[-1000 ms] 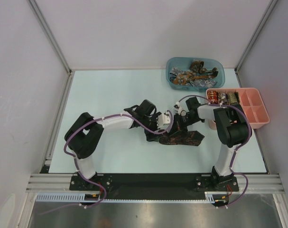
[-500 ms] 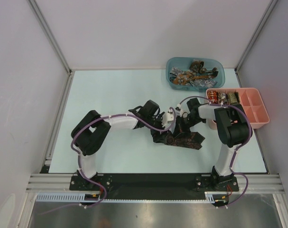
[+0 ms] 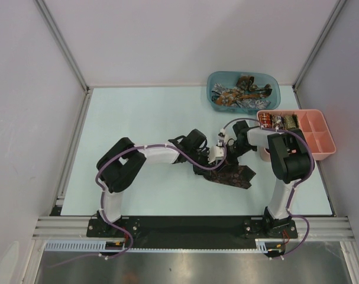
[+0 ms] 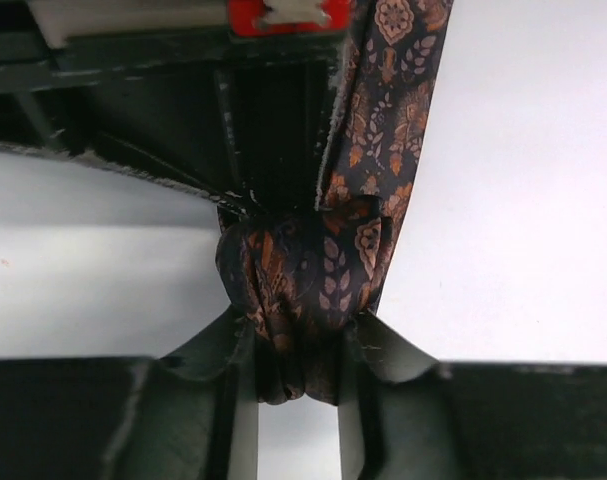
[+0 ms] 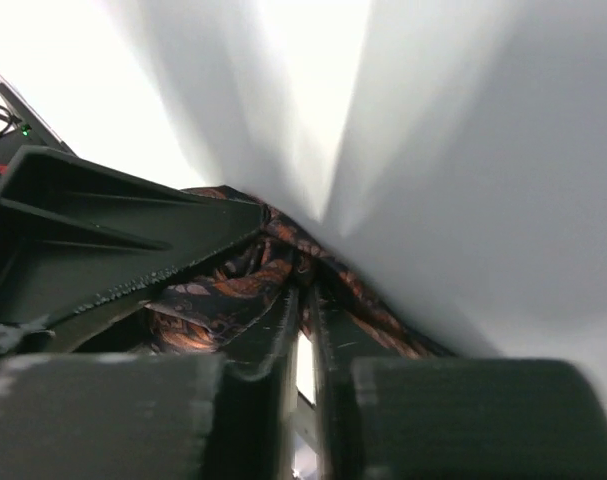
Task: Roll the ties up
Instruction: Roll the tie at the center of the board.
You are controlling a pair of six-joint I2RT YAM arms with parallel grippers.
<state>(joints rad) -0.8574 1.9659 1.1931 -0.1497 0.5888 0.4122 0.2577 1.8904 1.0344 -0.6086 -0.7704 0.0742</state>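
A dark brown tie (image 3: 233, 175), patterned with copper leaves, lies near the middle of the pale bench (image 3: 144, 118) between the two arms. One end is gathered into a tight bundle (image 4: 301, 290), and the rest lies mostly flat on the surface toward the right arm's side.

The left arm's fingers (image 4: 393, 355) are clenched on that bundle from both sides, and in the wrist view a strip of the fabric runs up and away from it. The right arm's fingers (image 5: 263, 350) are drawn almost together, with a sliver of light between them and their tips at the folds of the same tie. Whether they pinch any cloth cannot be told.

The roll looks only partly formed, with a good length of fabric yet to be wound in.

Farther out, at the back right of the bench, a blue tub (image 3: 244, 109) holds a tangle of loose ties (image 3: 241, 92) that appear to be waiting their turn. Just beside it, a pink tray (image 3: 321, 142) carries what seem to be three finished rolls (image 3: 277, 121) in its back-row compartments, while its other compartments show bare.

On this evidence the job is well under way but far from over: a few ties seem rolled and put away, one is in hand, and the tub's contents are not yet touched.
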